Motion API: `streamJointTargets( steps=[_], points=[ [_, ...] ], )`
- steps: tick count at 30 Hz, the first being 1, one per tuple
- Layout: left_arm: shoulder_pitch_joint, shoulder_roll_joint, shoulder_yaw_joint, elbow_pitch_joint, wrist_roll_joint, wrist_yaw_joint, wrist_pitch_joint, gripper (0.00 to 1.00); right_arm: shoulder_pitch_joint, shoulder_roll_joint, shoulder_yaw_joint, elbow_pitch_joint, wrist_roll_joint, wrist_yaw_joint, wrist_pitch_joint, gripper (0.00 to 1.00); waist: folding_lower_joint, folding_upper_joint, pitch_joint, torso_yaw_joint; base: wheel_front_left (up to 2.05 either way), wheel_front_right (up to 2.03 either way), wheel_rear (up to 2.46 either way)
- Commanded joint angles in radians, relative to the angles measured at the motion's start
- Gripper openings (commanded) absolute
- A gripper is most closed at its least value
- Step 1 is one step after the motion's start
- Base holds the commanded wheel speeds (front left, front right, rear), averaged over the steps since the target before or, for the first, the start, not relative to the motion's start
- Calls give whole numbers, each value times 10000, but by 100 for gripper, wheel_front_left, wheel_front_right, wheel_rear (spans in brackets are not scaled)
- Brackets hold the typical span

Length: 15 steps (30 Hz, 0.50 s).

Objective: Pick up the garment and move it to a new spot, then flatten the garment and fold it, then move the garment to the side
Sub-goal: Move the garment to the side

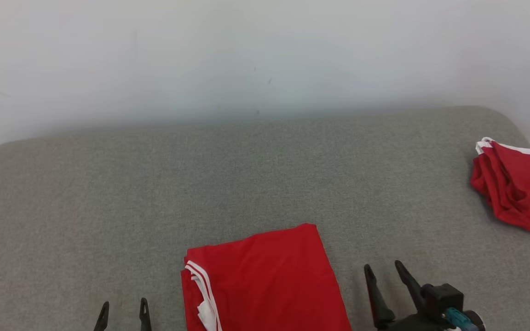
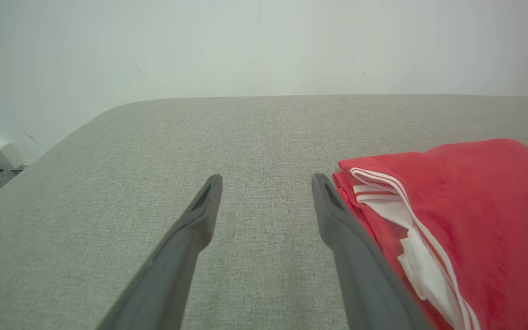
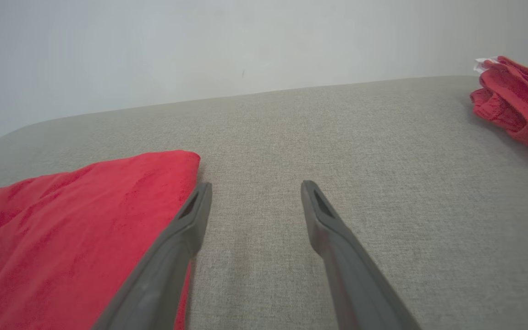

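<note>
Red garment, folded, white trim at its left edge, lies on grey padded surface between the grippers. Left gripper spread, holding nothing; right gripper likewise. Second red garment crumpled far right.

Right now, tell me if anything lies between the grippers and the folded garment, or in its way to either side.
Nothing visible. The folded garment lies between the open left gripper and right gripper, with bare surface in the gaps. To its left the surface is bare; at the far right lies a crumpled garment.
</note>
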Motion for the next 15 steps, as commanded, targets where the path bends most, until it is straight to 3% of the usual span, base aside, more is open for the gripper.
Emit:
streamJointTargets(
  steps=[1, 15],
  points=[
    [-45, -9, -22, 0, 10, -10, -31, 100, -158, 47, 143, 92, 76, -27, -40, 100, 0, 0, 136, 127, 0, 0, 0],
    [-577, -11, -490, 49, -74, 92, -29, 100, -1549, 60, 1389, 2024, 1259, -28, -39, 100, 0, 0, 970, 1032, 0, 0, 0]
  ],
)
